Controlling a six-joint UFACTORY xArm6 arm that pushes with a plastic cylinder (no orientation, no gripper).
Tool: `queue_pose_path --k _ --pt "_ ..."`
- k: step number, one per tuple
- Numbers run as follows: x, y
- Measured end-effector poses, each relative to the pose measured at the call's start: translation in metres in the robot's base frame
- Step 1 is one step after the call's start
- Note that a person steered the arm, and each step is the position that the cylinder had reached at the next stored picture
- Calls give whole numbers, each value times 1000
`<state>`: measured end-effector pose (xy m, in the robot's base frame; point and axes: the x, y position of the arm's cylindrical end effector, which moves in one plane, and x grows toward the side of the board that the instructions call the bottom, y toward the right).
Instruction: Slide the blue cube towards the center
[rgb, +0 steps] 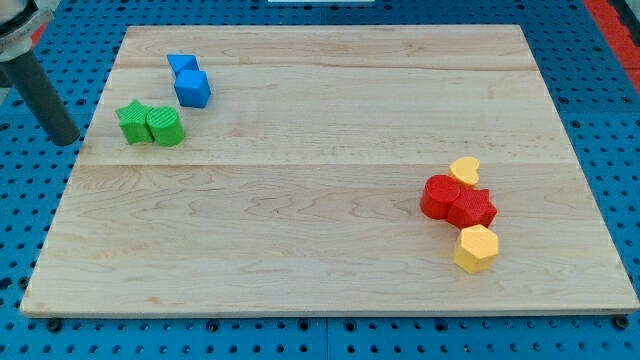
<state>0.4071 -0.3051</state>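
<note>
Nearest the view's bottom, right side: yellow hexagonal block (476, 247), touching the red star block (475, 208) above it, red cylinder (438, 195) beside that, small yellow heart-like block (465, 169) on top of the cluster. All well apart from the task. Wooden board (300, 230) centre is bare.

Further up, left: green star block (132, 121) touching green cylinder (166, 127). Just above, the blue cube (193, 88), with a second blue block (182, 65) touching its far-left side; shape unclear.

My tip (64, 140) sits at the board's left edge, left of the greens, well apart from the cube. No claw on this rig, just a rod, nothing held.

Judgement: approach not started. Route the tip around above the greens, get to the cube's upper-left, push toward lower-right. Risk: the other blue block gets dragged along.
</note>
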Motion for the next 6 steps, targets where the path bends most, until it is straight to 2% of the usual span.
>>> queue_pose_path --k 2,3,4,5,6 --pt "-73 32" --pt "-90 101" --pt "-85 171" --pt "-85 179" --pt "-61 179"
